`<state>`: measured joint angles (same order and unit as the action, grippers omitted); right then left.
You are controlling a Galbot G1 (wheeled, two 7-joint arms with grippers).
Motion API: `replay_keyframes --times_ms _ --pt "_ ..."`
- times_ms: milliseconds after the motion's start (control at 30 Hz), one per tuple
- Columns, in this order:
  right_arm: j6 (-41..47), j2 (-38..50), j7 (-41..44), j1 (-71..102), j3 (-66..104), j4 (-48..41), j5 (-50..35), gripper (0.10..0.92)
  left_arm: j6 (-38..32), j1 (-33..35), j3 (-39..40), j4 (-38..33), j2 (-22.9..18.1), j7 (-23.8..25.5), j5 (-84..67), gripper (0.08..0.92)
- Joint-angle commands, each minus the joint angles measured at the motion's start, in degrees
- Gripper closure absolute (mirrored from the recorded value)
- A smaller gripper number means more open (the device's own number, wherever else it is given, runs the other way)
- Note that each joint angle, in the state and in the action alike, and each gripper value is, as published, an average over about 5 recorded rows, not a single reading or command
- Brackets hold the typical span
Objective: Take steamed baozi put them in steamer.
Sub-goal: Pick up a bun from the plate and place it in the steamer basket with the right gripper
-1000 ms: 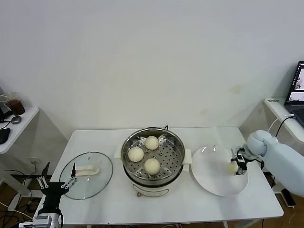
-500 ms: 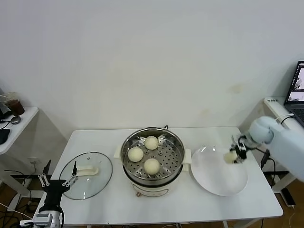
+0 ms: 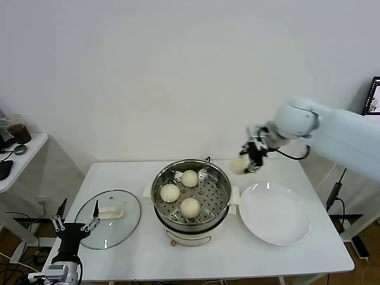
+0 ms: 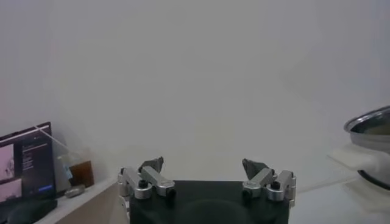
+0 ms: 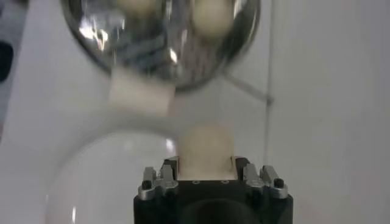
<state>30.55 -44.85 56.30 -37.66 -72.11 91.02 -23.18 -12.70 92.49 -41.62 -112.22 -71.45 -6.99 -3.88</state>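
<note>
Head view looks down over the steamer (image 3: 191, 191) (shared with the close right wrist view); left wrist faces level.

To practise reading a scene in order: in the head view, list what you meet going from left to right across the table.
Left hand → glass lid → steamer with three baozi → fourth baozi gripped in the raised right hand → white plate.
</note>
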Motion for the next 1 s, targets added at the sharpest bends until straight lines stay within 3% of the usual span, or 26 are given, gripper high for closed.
replay_keyframes --times_ms 33,333,800,900,1000 --pt "10.5 -12.7 -6.3 -3.4 -8.7 2.5 -11.2 0.474 0.1 0.1 -0.2 -0.6 -0.2 0.0 -0.2 0.177" --pt "10.0 -16.8 -6.4 8.7 -4.9 -6.6 -2.9 0.474 0.1 0.1 -0.9 -0.8 -0.5 -0.1 -0.3 0.177" --pt "8.6 -17.0 -7.1 13.2 -1.8 -9.6 2.2 0.474 0.0 0.2 -1.4 -0.5 -0.5 -0.1 -0.5 0.177" --pt "8.7 -16.0 -7.1 12.3 -1.0 -8.5 1.6 0.454 0.0 0.3 -1.5 -0.5 -0.5 -0.1 -0.5 0.177" --pt "9.1 -13.9 -6.7 10.2 -0.3 -5.8 0.0 0.381 0.0 0.2 -1.4 -0.5 -0.4 -0.1 -0.5 0.177"
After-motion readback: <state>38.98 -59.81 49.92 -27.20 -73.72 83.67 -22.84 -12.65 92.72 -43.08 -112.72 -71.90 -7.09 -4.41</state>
